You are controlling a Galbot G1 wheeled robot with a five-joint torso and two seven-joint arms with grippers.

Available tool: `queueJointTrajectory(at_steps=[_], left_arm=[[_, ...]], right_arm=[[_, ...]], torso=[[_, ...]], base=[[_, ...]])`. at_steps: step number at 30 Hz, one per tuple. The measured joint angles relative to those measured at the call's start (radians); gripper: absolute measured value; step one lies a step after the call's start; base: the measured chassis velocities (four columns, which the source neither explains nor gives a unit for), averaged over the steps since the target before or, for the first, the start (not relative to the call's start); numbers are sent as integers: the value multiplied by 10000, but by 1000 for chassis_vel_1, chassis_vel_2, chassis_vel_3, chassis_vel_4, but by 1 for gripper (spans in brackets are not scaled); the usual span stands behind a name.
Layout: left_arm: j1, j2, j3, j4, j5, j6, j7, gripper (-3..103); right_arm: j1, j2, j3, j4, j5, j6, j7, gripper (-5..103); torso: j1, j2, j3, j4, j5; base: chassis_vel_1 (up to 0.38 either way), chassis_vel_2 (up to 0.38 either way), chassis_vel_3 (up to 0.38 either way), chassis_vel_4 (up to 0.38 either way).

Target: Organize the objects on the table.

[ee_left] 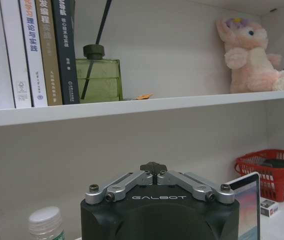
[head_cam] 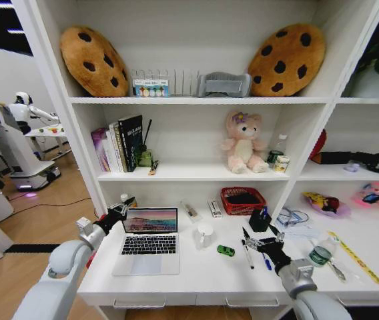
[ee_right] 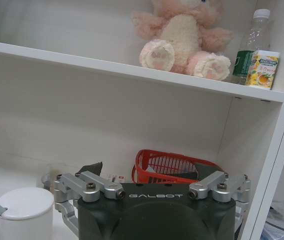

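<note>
On the white table (head_cam: 196,277) an open silver laptop (head_cam: 149,248) sits at the left. Right of it stand a white cup (head_cam: 205,235) and a tiny green toy car (head_cam: 225,251). Loose pens (head_cam: 248,255) lie near the middle. A green-labelled bottle (head_cam: 321,252) and a yellow ruler (head_cam: 356,257) are at the right. My left gripper (head_cam: 124,207) (ee_left: 153,168) hovers shut and empty by the laptop screen's upper left corner. My right gripper (head_cam: 263,241) (ee_right: 149,171) hangs open well above the table, with the cup (ee_right: 24,210) beside it.
A red basket (head_cam: 243,199) and a black pen holder (head_cam: 259,221) stand at the back of the desk. A white-capped bottle (ee_left: 46,222) stands by the left gripper. Shelves above carry books (head_cam: 119,143), a pink teddy bear (head_cam: 243,141) and cookie cushions (head_cam: 95,60).
</note>
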Motion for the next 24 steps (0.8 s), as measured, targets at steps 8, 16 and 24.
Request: queueJointTrajectory(at_steps=[8,16,24], left_arm=[[-32,96,23,-41,467,-17,323,0],[265,338,-20,-176,772,80,454,0],[-165,350,257,-44,739,143,244,0]], right_arm=[[162,-125,75,-147,193,-10,-20,100],[475,-201,-17,-375,330,-61,-102,100],[534,-146,-75,-487,359,-86,-114,100]], torso=[[0,1,-1,0,0],[-1,0,-1,2,0],[-2,0,-1,-1,0]], base=[[0,0,0,0],[0,0,0,0],[0,0,0,0]])
